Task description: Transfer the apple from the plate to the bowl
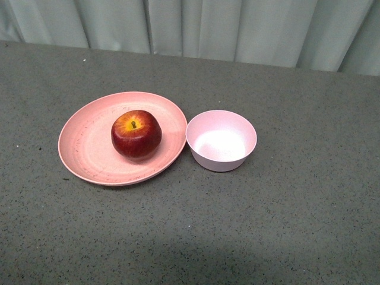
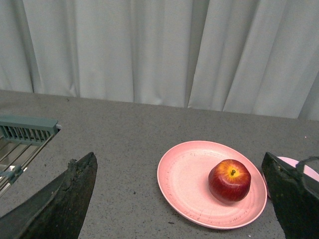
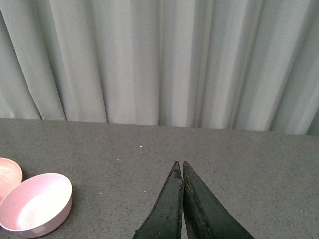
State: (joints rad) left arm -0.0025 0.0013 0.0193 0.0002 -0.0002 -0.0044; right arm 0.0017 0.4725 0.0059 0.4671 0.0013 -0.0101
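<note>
The apple (image 1: 136,135) sits upright on the plate (image 1: 89,148), right of the plate's centre, with its stem and yellow-orange patch facing up. The bowl (image 1: 221,141) stands on the grey table (image 1: 249,225) just to the right of the plate; their rims are very close, but whether they touch cannot be told. Neither arm appears in the front view. In the left wrist view the left gripper (image 2: 179,155) is spread wide and holds nothing. Only the dark tips of its two fingers show, both cut off by the frame's edge, and one finger hides all but a pale sliver of the bowl. A grey-green slotted object (image 2: 27,130) at the table's edge is also partly out of frame and cannot be identified. In the right wrist view the right gripper (image 3: 179,164) has its fingertips pressed together with nothing between them. It is well apart from the bowl, and only a small arc of the plate shows beyond it. A pale curtain (image 1: 237,29) hangs behind the table.
</note>
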